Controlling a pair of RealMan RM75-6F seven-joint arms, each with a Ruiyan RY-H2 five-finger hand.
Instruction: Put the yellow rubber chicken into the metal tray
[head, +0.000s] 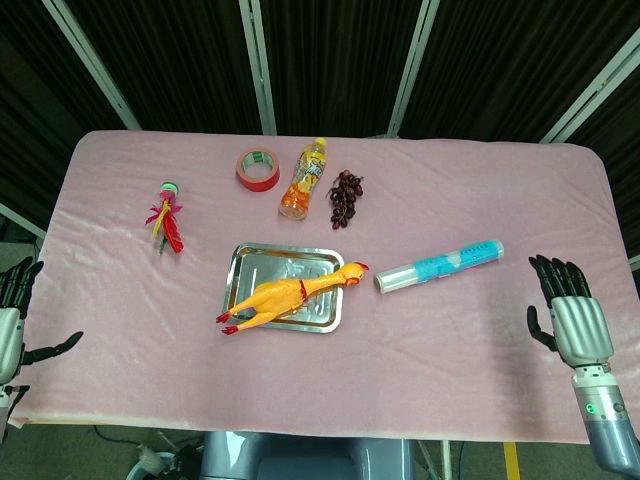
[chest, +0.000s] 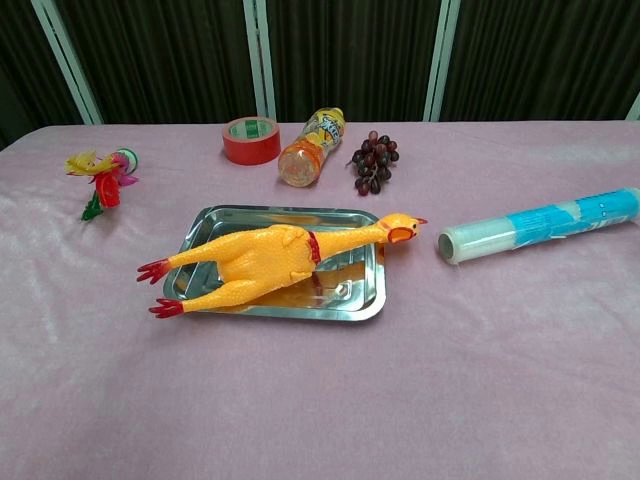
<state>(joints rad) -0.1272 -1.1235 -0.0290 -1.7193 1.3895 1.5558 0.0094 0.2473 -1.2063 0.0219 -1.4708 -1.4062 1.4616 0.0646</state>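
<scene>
Hands: my right hand (head: 570, 318) and left hand (head: 12, 318) hung spread, holding nothing, at opposite desk (head: 480, 190) edges.
Chicken: yellow rubber chicken (head: 285, 296) lay diagonally across metal tray (head: 282, 261), feet overhanging, roughly midway between both hands.

The yellow rubber chicken (head: 283, 297) lies on its side, stretched diagonally across the metal tray (head: 262, 261). Its body rests inside the tray, a red band around its neck. Its head with orange beak and red comb pokes over the tray's right rim, and its red feet hang past the left rim. The shiny rectangular tray sits flat on the pink table (head: 450, 350).
</scene>
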